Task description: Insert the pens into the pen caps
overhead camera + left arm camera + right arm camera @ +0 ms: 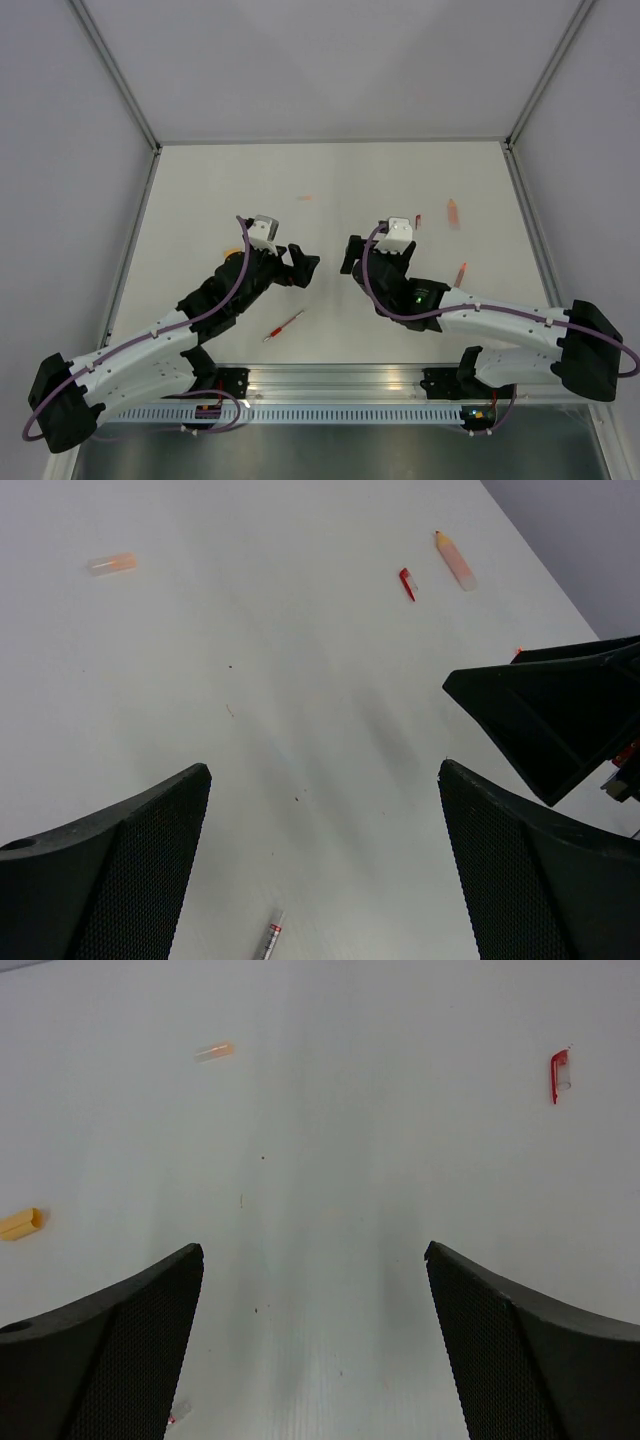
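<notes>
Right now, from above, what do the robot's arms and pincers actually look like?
The left arm and right arm are white shells with black joints, each trailed by a purple cable. A white camera box tops each wrist. The left pincer and right pincer are black; their fingers are broad wedges with dotted texture.

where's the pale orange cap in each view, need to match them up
top external: pale cap in the upper middle, just left of centre.
left wrist: pale cap at upper left.
right wrist: pale cap near the top, left of centre.
shared landmark: the red cap lies to its right in every view.
</notes>
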`<move>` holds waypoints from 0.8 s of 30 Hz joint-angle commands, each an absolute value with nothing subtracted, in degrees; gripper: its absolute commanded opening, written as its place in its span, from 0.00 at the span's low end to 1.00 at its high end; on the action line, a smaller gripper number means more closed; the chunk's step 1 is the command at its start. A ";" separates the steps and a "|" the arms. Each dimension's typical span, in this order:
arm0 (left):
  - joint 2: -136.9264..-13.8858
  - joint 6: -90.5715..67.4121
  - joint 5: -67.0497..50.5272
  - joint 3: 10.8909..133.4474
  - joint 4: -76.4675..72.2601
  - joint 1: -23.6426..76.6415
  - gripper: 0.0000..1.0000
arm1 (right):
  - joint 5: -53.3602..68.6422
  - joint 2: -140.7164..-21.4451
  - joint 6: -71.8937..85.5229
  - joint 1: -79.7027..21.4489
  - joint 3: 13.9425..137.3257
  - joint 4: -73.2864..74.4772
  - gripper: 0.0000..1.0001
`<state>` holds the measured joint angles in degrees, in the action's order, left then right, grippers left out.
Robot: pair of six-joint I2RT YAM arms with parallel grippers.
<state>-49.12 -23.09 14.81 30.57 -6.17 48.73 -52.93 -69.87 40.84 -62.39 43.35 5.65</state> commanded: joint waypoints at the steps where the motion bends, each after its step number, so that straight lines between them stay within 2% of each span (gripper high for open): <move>1: -48.61 -23.03 14.94 31.20 -8.17 48.78 1.00 | -56.07 -66.98 42.54 -62.49 44.91 6.06 0.98; 4: -47.64 -23.20 14.33 30.85 -8.26 48.78 1.00 | -60.45 -66.80 44.47 -62.49 46.22 11.58 0.98; 8: -47.98 -22.41 16.95 30.06 -9.23 48.78 1.00 | -63.73 -67.76 52.01 -57.59 52.71 29.13 0.96; 12: -50.18 -21.89 17.75 30.76 -8.88 48.78 1.00 | -43.28 -67.06 47.47 -40.55 54.23 34.35 0.90; 13: -50.53 -21.80 17.93 31.02 -8.70 48.78 1.00 | -37.24 -67.23 46.94 -34.60 54.05 35.76 0.86; 15: -51.15 -21.80 18.10 31.72 -7.91 48.78 1.00 | -34.38 -67.41 46.06 -29.04 53.53 40.68 0.78; 17: -51.24 -21.97 17.50 31.99 -7.65 48.78 1.00 | -33.32 -66.98 45.44 -26.64 52.56 43.49 0.72; 19: -51.15 -21.97 16.88 32.08 -7.56 48.78 1.00 | -29.65 -66.45 44.74 -23.23 50.99 44.30 0.60; 21: -50.72 -21.80 16.87 32.08 -7.30 48.78 1.00 | -27.34 -65.92 44.65 -21.02 49.84 43.95 0.53; 24: -49.84 -21.53 17.93 32.08 -6.68 48.78 1.00 | -24.00 -68.11 43.60 -15.57 48.61 42.54 0.48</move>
